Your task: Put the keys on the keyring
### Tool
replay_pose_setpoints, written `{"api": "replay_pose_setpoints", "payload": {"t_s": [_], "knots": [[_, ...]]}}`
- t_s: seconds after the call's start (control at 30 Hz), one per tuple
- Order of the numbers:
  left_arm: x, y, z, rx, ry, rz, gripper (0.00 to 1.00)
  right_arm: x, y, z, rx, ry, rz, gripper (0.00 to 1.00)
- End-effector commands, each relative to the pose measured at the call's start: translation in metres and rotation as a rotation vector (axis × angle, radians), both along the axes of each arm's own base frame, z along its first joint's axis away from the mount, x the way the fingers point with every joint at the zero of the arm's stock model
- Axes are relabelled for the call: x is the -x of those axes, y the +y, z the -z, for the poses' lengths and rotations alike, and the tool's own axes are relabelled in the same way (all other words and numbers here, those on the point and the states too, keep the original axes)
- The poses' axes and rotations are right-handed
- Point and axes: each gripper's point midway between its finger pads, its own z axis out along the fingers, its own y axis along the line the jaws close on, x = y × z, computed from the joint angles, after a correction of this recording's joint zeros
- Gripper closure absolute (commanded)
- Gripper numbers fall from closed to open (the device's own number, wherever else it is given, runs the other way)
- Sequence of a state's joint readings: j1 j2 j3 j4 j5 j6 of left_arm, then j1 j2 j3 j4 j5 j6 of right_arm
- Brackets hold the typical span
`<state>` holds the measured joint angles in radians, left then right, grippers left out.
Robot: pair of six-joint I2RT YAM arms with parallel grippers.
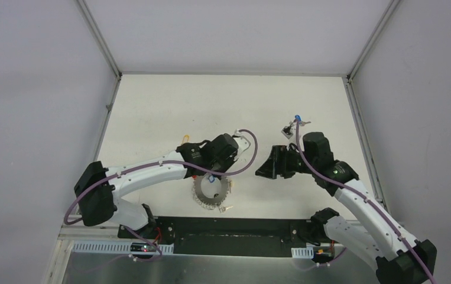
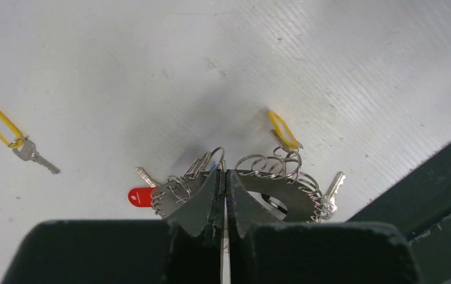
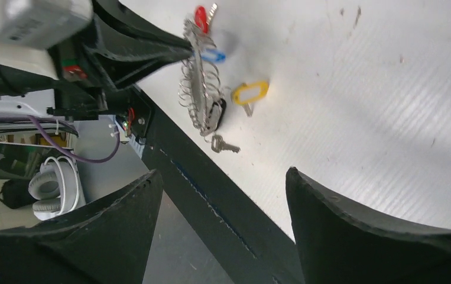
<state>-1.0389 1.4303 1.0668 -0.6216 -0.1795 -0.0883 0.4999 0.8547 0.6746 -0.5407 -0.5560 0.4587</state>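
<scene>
The keyring (image 2: 282, 192) is a dark grey disc rimmed with wire coils, held up near the table's front edge (image 1: 213, 193). My left gripper (image 2: 226, 175) is shut on its back rim, with a bit of blue showing at the fingertips. A red-headed key (image 2: 141, 196), a yellow-headed key (image 2: 283, 130) and a bare silver key (image 2: 334, 188) hang at the rim. In the right wrist view the keyring (image 3: 198, 89) stands almost edge-on, with a blue tag (image 3: 214, 56) beside it. A loose yellow-headed key (image 2: 10, 133) lies to the left. My right gripper (image 3: 220, 180) is open, apart from the ring.
A blue-headed key (image 1: 297, 118) lies at the back right, behind the right arm. The black base plate (image 1: 234, 236) runs along the front edge. White walls close in the table on three sides.
</scene>
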Motion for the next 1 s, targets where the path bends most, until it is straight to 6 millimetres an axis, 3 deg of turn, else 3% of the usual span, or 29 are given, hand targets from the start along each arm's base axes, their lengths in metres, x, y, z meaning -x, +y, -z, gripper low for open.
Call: {"api": "replay_pose_setpoints", "payload": {"t_s": [0.0, 0.13, 0.3, 0.47, 0.6, 0.97], "knots": [[0.011, -0.026, -0.036, 0.230, -0.023, 0.111, 1.00, -0.017, 0.009, -0.051, -0.120, -0.280, -0.030, 0.21], [0.030, -0.040, -0.050, 0.358, -0.020, 0.253, 1.00, -0.009, 0.017, -0.080, -0.233, -0.483, -0.138, 0.21], [0.051, -0.048, -0.058, 0.428, 0.007, 0.393, 1.00, 0.008, 0.023, -0.096, -0.318, -0.680, -0.287, 0.21], [0.063, -0.055, -0.065, 0.480, 0.036, 0.459, 1.00, 0.023, 0.024, -0.095, -0.341, -0.813, -0.399, 0.25], [0.070, -0.061, -0.074, 0.536, 0.035, 0.506, 1.00, 0.029, 0.027, -0.088, -0.346, -0.808, -0.448, 0.32], [0.077, -0.065, -0.089, 0.598, -0.008, 0.585, 1.00, 0.042, 0.040, -0.067, -0.349, -0.774, -0.550, 0.67]]}}
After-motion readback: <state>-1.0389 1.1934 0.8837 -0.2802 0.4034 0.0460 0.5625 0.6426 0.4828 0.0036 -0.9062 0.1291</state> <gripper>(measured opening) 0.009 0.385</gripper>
